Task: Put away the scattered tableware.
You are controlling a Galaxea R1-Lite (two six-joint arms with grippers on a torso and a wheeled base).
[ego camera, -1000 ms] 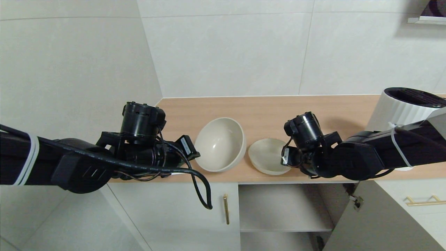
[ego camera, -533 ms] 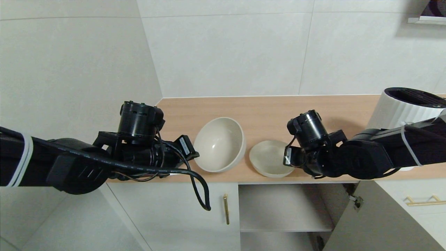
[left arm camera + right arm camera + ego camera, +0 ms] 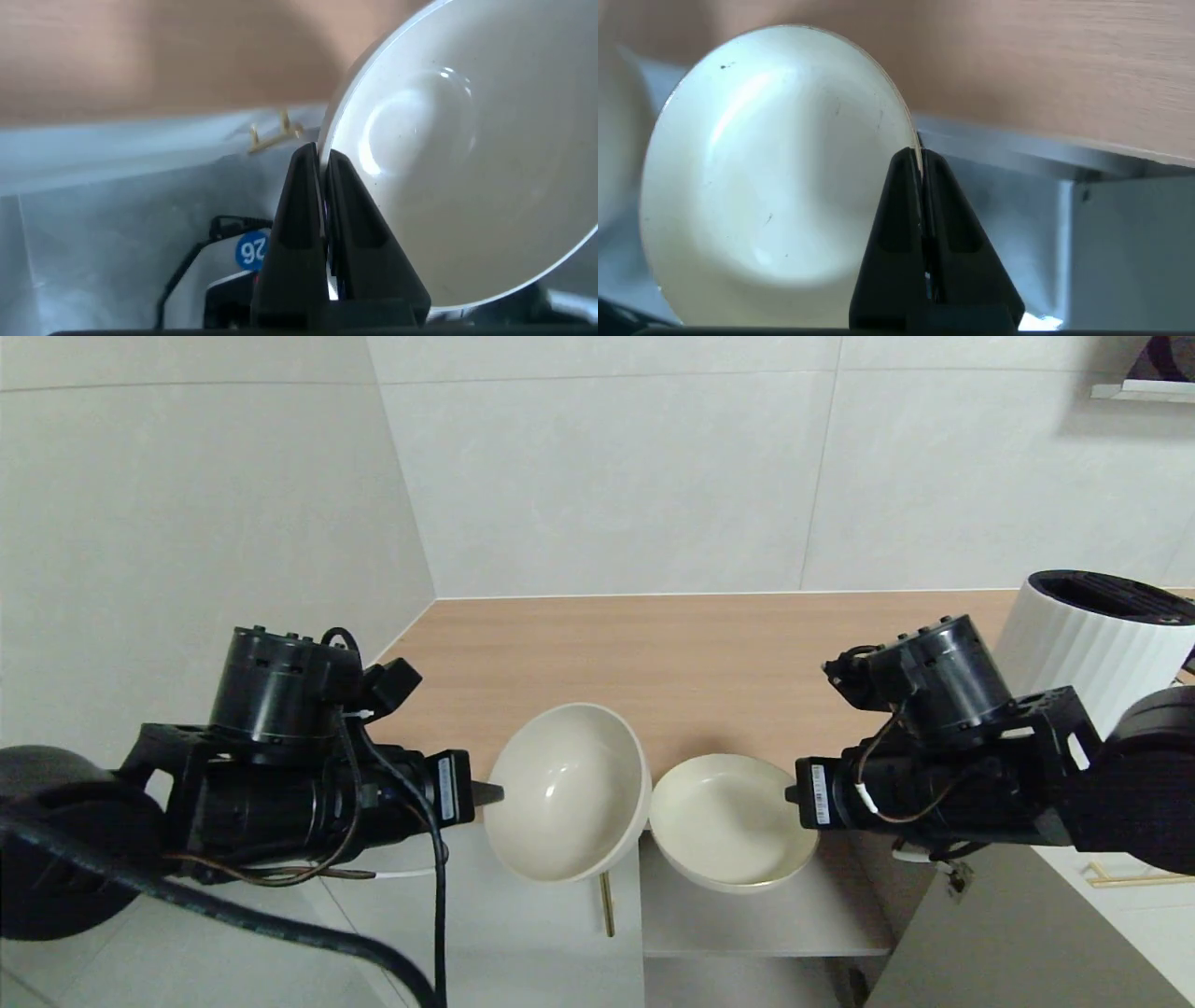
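Now: left jaws pinch large bowl (image 3: 569, 793) rim at its 9 o'clock; right jaws pinch small bowl (image 3: 728, 821) rim at its 3 o'clock. Both bowls in air, just off bench (image 3: 672, 653) front edge. Open cabinet shelf (image 3: 775, 924) at 6 o'clock under small bowl; right arm nearer, I judge.

Bright, even light; a small glint inside the larger bowl (image 3: 558, 791); wall (image 3: 187, 523) seams lean at the left edge.

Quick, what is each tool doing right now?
Left tool: shut on the bigger bowl's rim.
Right tool: shut on the smaller bowl's rim.
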